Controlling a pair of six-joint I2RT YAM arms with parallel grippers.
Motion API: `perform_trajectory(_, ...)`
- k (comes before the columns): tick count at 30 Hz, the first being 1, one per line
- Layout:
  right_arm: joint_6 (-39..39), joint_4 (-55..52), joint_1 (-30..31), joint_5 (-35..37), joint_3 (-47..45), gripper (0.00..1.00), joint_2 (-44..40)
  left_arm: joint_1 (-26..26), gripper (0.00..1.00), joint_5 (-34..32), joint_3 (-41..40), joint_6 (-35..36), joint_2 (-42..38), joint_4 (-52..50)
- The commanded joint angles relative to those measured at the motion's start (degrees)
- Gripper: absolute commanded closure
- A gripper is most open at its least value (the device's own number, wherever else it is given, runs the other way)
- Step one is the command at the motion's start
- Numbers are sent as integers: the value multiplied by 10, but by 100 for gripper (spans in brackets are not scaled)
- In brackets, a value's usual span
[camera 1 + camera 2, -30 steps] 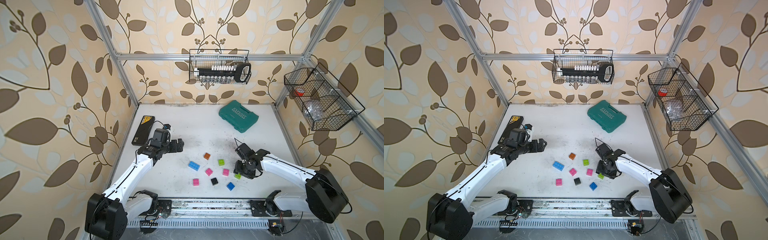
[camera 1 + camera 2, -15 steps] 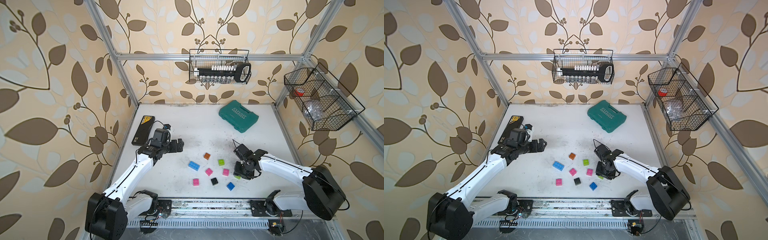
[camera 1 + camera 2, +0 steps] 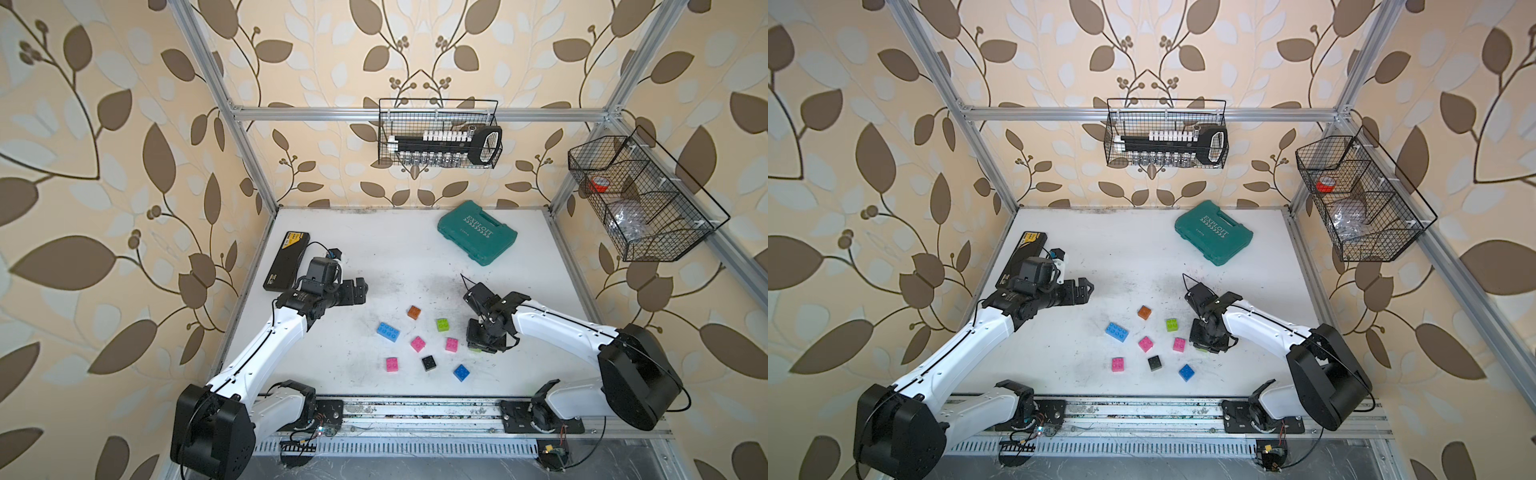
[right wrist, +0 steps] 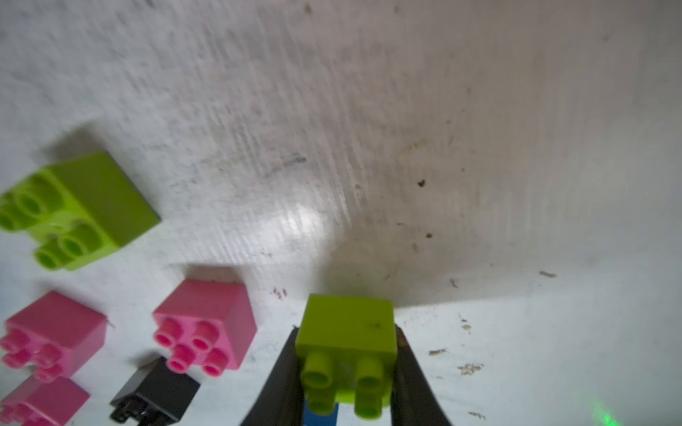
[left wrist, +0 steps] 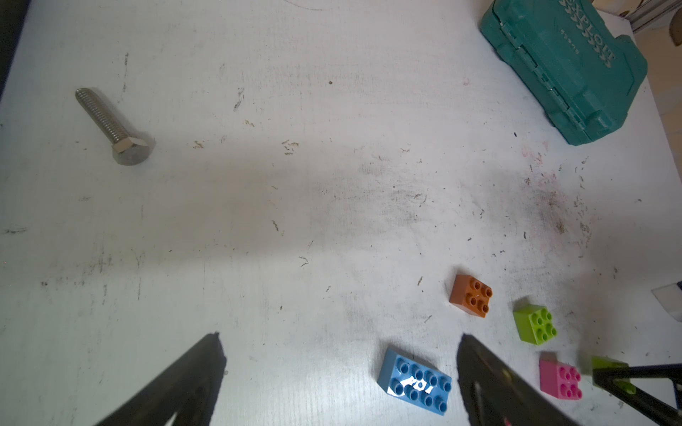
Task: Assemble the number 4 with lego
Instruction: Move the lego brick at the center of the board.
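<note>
Loose lego lies mid-table in both top views: an orange brick [image 3: 413, 311], a lime green brick [image 3: 443, 324], a long blue brick [image 3: 388, 331], three pink bricks [image 3: 418, 343], a black one [image 3: 429, 363] and a small blue one [image 3: 461, 372]. No joined number 4 is in view. My right gripper [image 3: 482, 345] points down at the bricks' right edge. The right wrist view shows this gripper [image 4: 347, 333] shut on a second lime green brick [image 4: 347, 324], gripped by its sides. My left gripper [image 3: 357, 291] hangs open left of the bricks, holding nothing [image 5: 338, 336].
A teal tool case [image 3: 477, 232] lies at the back right. A flat black case [image 3: 286, 259] lies along the left edge. A metal bolt [image 5: 114, 123] rests on the table beyond the left gripper. Wire baskets [image 3: 440, 133] hang on the back and right walls.
The right gripper's jaws have closed onto the lime green brick, and the arm has shifted slightly left. The left arm has not moved.
</note>
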Motion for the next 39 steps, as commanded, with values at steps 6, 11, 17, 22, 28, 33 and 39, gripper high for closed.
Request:
perform_trajectory(6, -111, -84, 39, 70, 140, 79, 35, 0, 1, 15, 24, 12, -16, -28)
perform_trajectory(11, -155, -99, 67, 64, 200, 81, 83, 0, 1, 22, 13, 20, -30, -25)
perform_trajectory(17, -180, -93, 98, 52, 235, 82, 139, 0, 1, 25, 13, 23, -32, -21)
perform_trajectory(22, -189, -89, 106, 54, 245, 82, 165, 0, 1, 26, 13, 23, -28, -18)
perform_trajectory(28, -195, -79, 106, 51, 250, 82, 188, 0, 1, 25, 15, 24, -24, -16)
perform_trajectory(33, -192, -77, 106, 53, 263, 83, 202, 0, 1, 23, 15, 24, -23, -16)
perform_trajectory(39, -181, -69, 102, 50, 273, 83, 212, 0, 1, 20, 15, 25, -22, -17)
